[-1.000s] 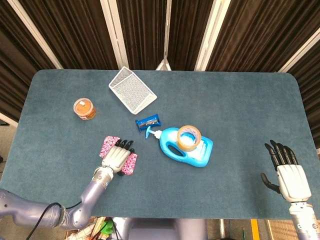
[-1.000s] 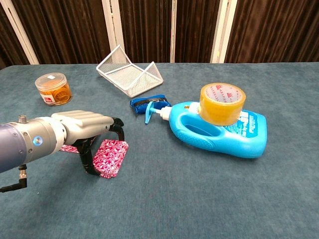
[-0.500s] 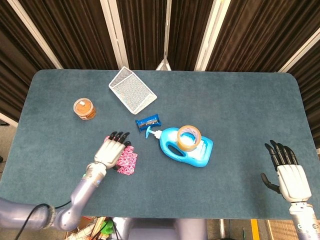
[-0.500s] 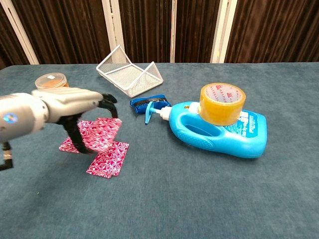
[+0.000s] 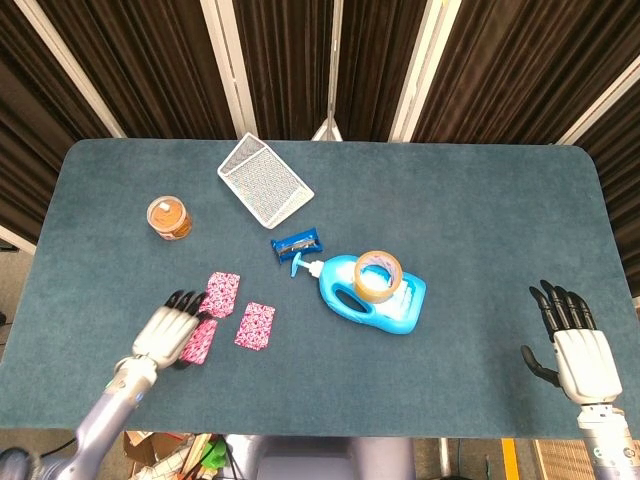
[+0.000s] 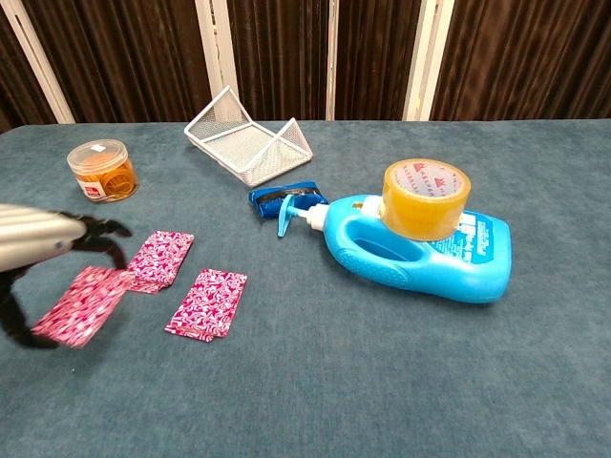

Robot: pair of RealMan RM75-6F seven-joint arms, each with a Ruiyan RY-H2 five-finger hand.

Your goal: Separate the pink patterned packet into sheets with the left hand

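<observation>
Far left, the left robot hand [image 5: 168, 335] hangs over the table [image 5: 470, 200] at about eight o'clock, dark fingertips [image 6: 100, 229] pinching one pink patterned sheet [image 6: 80, 303], which tilts up off the cloth. Just beside it at two o'clock a second pink sheet [image 5: 221, 294] lies flat, and a third pink sheet [image 5: 255, 325] lies apart to its right. Up at ten o'clock stands a clear jar of orange stuff [image 5: 169, 217]; at twelve, a white wire basket [image 5: 264, 179] tipped on its side. Centre table: a small blue packet [image 5: 298, 243], then the blue detergent bottle [image 5: 385, 300] lying down with a yellow tape roll [image 5: 378, 274] resting on it. Far right at four o'clock, the right robot hand [image 5: 577, 347] sits spread, holding nothing.
</observation>
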